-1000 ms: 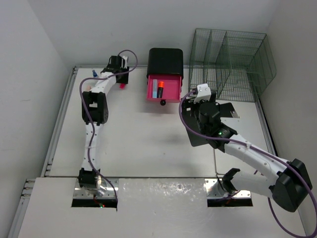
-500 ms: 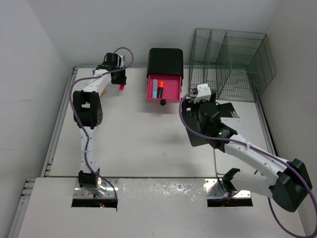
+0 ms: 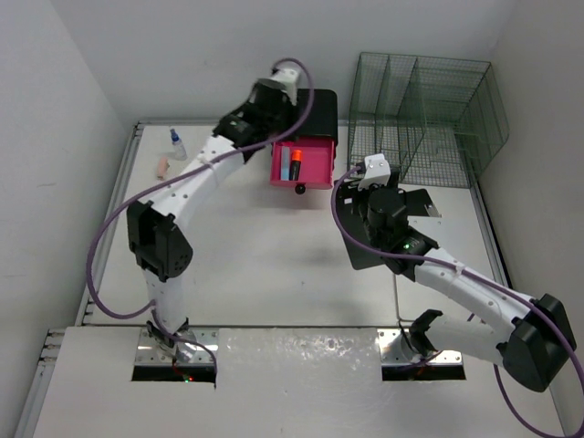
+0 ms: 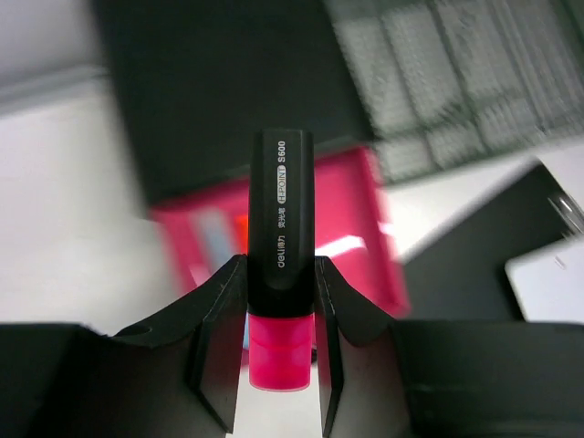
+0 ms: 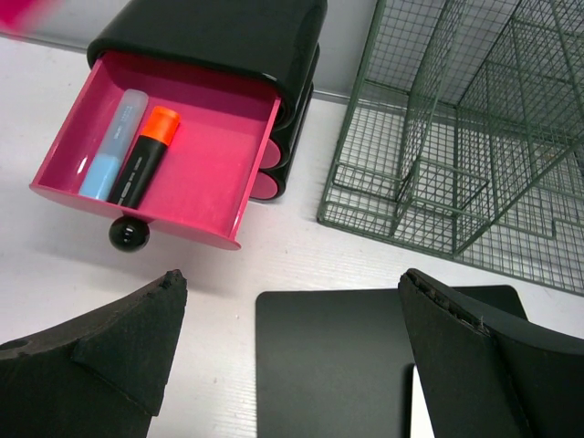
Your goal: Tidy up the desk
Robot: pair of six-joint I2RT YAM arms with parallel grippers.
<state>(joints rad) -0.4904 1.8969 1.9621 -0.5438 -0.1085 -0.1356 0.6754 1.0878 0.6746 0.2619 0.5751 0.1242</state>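
White, with thin grey rails along its edges, the surface (image 3: 274, 274) fills the overhead view. At its far edge sits a black drawer box (image 3: 318, 108) with its pink drawer (image 3: 318, 169) pulled out toward the arms. An orange highlighter (image 3: 296, 165) and a pale blue one (image 3: 285, 162) lie side by side inside (a round black knob (image 3: 299, 189) marks the drawer front). Just right of the box stands a dark wire-mesh organiser (image 3: 429, 109). The left arm (image 3: 196, 173) stretches across to the box, its end above the drawer's left rear corner and hiding part of the box. Near the far left corner stand a small bottle with a blue cap (image 3: 175, 141) and, close by, a small peach-coloured piece (image 3: 161, 167). The right arm (image 3: 465, 285) bends over a flat black pad (image 3: 354, 245) that lies in front of the organiser.

From the left wrist, the left fingers (image 4: 217, 310) are clenched on a pink highlighter (image 4: 281, 201), its black barrel rising above the fingertips. Behind it, all blurred, lie the pink drawer, the black box and the mesh.

From the right wrist, the right fingers (image 5: 100, 351) are spread wide with nothing between them, above the far edge of the black pad. Beyond them the open drawer lies to the left and the organiser to the right, with a strip of bare surface between.
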